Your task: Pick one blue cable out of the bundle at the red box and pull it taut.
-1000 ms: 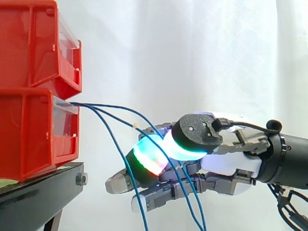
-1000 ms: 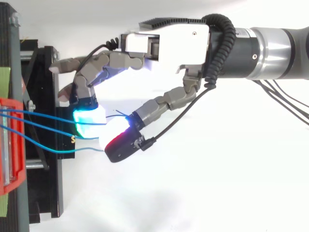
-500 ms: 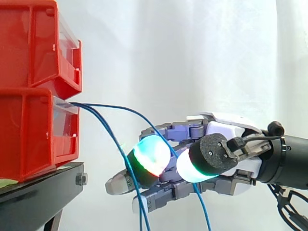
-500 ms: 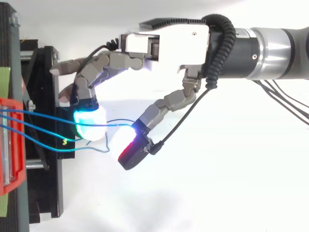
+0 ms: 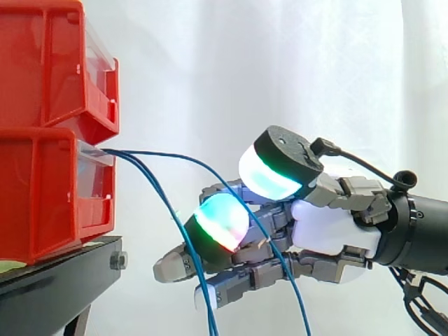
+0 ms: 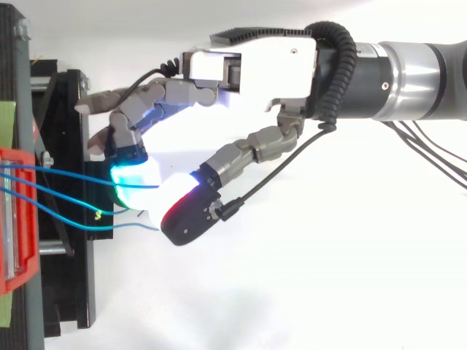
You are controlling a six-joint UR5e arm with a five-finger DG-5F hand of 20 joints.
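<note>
Several thin blue cables (image 5: 157,183) come out of the lower red box (image 5: 49,196) and hang down in slack arcs. In the top view they run right from the red box (image 6: 14,219) toward the hand (image 6: 252,65). The hand (image 5: 329,231) reaches in from the right, just short of the box front, with its fingers curled. The uppermost blue cable (image 5: 210,171) passes between the raised cyan thumb pad (image 5: 269,178) and a green-red finger pad (image 5: 218,222). The thumb pad (image 6: 186,211) is clear of the finger pad (image 6: 135,182), not closed on that cable.
A second red box (image 5: 49,63) is stacked on the lower one. Both rest on a black stand (image 5: 56,287) at the left, and its black frame (image 6: 73,146) lies under the fingers. A white curtain hangs behind.
The thumb swung away and down from the finger pad half a second ago. It has now come back up over the pad and the top cable; the arm stayed put.
</note>
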